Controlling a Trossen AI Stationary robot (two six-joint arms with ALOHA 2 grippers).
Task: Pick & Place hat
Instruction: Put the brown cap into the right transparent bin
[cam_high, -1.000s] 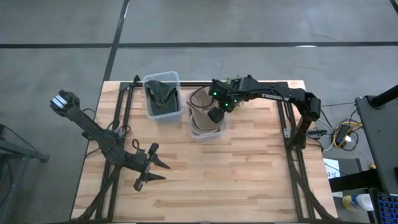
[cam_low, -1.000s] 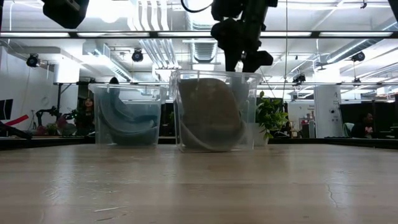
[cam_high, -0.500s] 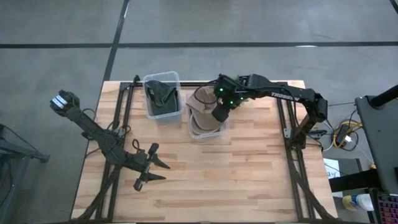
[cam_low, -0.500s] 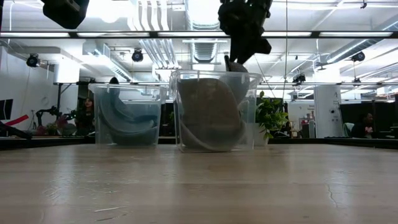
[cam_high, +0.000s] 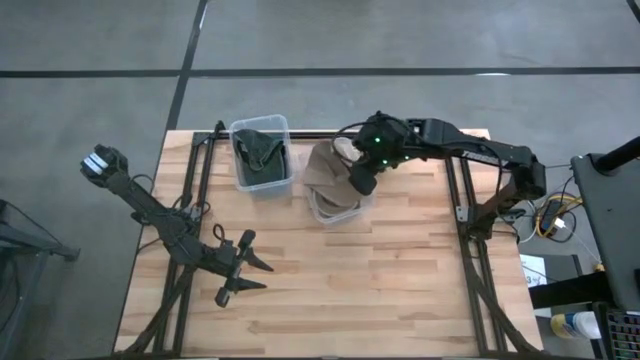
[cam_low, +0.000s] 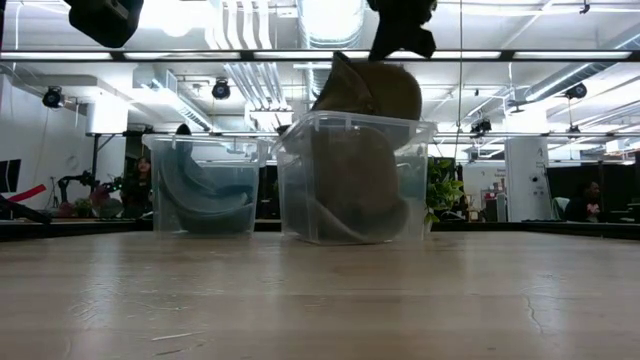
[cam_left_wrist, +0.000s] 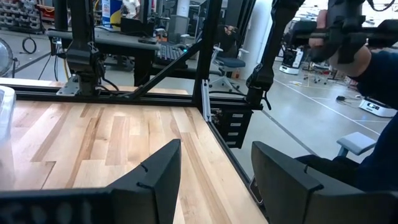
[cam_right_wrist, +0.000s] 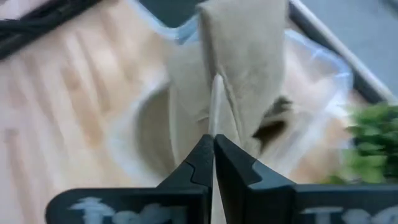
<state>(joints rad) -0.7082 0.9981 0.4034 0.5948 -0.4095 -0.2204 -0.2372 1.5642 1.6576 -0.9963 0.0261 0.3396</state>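
- High view: wooden table (cam_high: 330, 270) carries two clear plastic bins side by side near its 12 o'clock edge.
- Left bin (cam_high: 261, 152) holds a dark green hat (cam_high: 259, 150); in the low view this hat (cam_low: 205, 196) lies curled against the bin's walls.
- Right bin (cam_high: 335, 195) sits just beside the left bin, on its 3 o'clock side, and holds tan hats; its tilt cannot be told from above.
- Low view: right bin (cam_low: 350, 180) stands skewed, its rim sloping, with a tan hat stack (cam_low: 345, 195) inside.
- Right gripper (cam_high: 362, 180) is above the right bin, at the bin's 2 o'clock corner, arm reaching in from the table's 3 o'clock side.
- Right wrist view: right gripper (cam_right_wrist: 213, 163) has its fingers pressed together on a thin fold of the tan hat (cam_right_wrist: 239, 68), which hangs out ahead of the fingertips over the bin.
- Low view: tan hat (cam_low: 368, 90) is raised above the bin's rim, lower part dipping inside the bin; the gripper's body shows at the frame's upper edge right over it.
- High view: tan hat (cam_high: 325, 165) drapes over the bin's 10 o'clock side.
- Left gripper (cam_high: 240, 270) waits high over the table toward 7 o'clock, well apart from both bins.
- Left wrist view: left gripper (cam_left_wrist: 214, 168) has its jaws spread wide with nothing between them, bare table beneath.
- A green plant (cam_right_wrist: 367, 140) shows beyond the bin in the right wrist view.
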